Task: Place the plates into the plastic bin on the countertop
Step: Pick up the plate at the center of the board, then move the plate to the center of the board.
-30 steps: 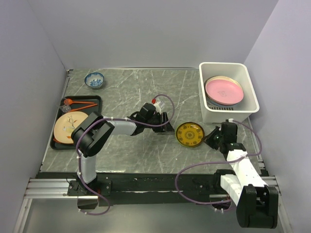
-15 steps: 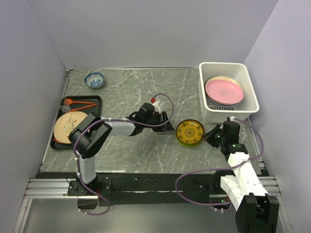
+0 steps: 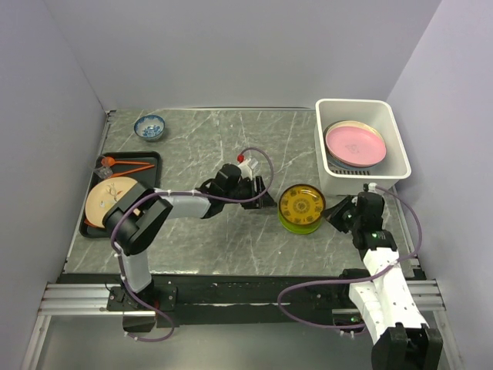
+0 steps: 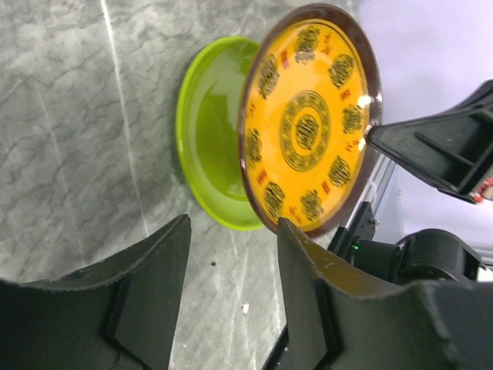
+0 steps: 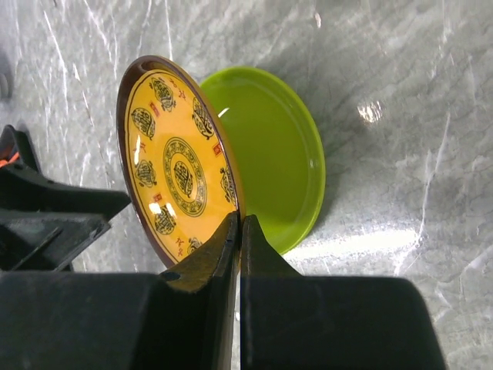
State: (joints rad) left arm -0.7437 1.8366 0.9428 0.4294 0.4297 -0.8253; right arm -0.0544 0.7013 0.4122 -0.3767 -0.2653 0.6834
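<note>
Holding yellow plate (image 5: 181,173) by rim pinch in right hand (image 5: 235,231), tilted over green plate (image 5: 277,154), with left hand (image 4: 231,231) parted, empty, at 9 o'clock. May slip before reaching bin (image 3: 362,186) at 1 o'clock: thin edge grip.

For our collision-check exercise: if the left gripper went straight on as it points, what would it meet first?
Probably the rim of the tilted yellow patterned plate that the right gripper pinches; the green plate sits close beside it, so depth is unsure.
</note>
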